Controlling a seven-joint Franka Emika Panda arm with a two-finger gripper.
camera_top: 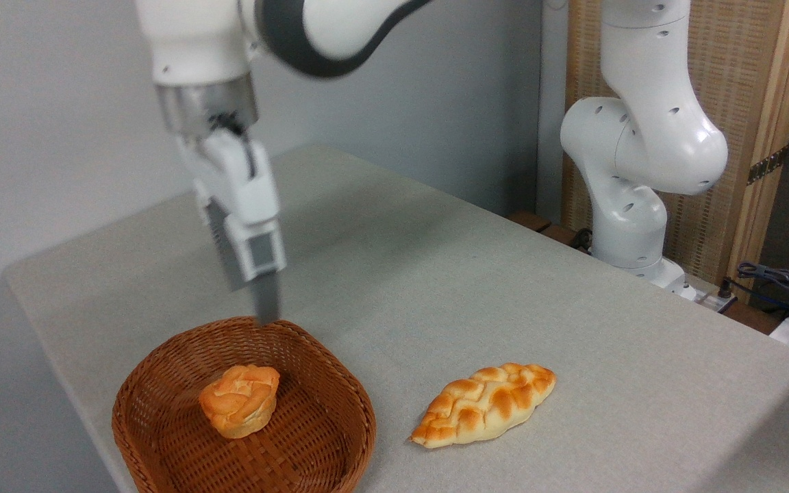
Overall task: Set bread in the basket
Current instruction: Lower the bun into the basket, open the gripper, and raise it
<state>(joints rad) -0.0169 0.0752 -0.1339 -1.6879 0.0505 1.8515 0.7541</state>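
Gripper (261, 301) hangs above the wicker basket's (161, 370) far rim, holding nothing; the fingers are spread. Bun (240, 400) sits inside the basket, slightly tilted, knotted golden top, paler ridged base. Braided leaf-shaped loaf (485, 404) lies on the grey table (435, 274) just right of the basket, apart from it. Weave brown, sides shallow and flaring.

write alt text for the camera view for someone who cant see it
A small round bun sits inside a brown wicker basket on a grey table. The robot's gripper hangs above the basket's back rim, holding nothing; a braided loaf lies beside the basket.
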